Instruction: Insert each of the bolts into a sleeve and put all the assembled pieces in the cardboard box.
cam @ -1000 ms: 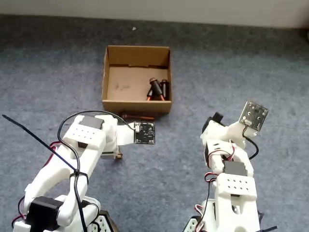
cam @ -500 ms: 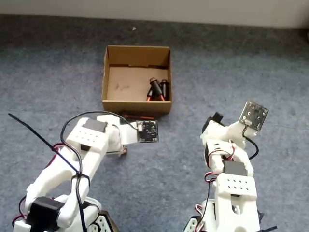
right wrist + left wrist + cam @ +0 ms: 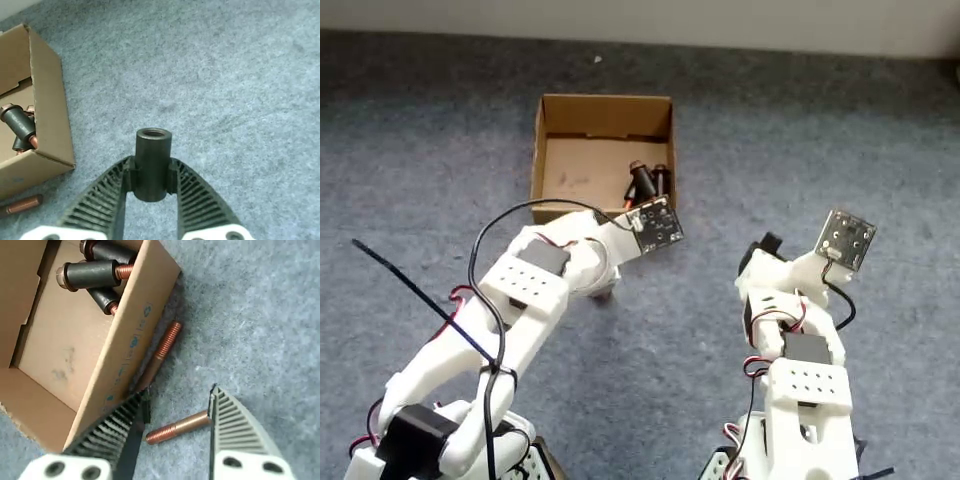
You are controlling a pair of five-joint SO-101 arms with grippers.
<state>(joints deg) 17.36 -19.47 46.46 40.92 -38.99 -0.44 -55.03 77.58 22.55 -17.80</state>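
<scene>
2 white arms (image 3: 520, 295), blk cables (image 3: 410, 290), blk servos (image 3: 807, 350)

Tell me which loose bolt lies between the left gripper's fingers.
The bolt farther from the cardboard box, lying crosswise between the fingers of the open left gripper; the other bolt rests alongside the box's outer wall.

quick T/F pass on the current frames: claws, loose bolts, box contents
1. The right claw is shut on a black sleeve. True.
2. The left claw is shut on a bolt. False: it is open, with a loose bolt lying on the carpet between its fingers.
3. The cardboard box is empty. False: assembled pieces lie inside it.
4. A second bolt lies on the carpet outside the box, alongside its wall. True.
</scene>
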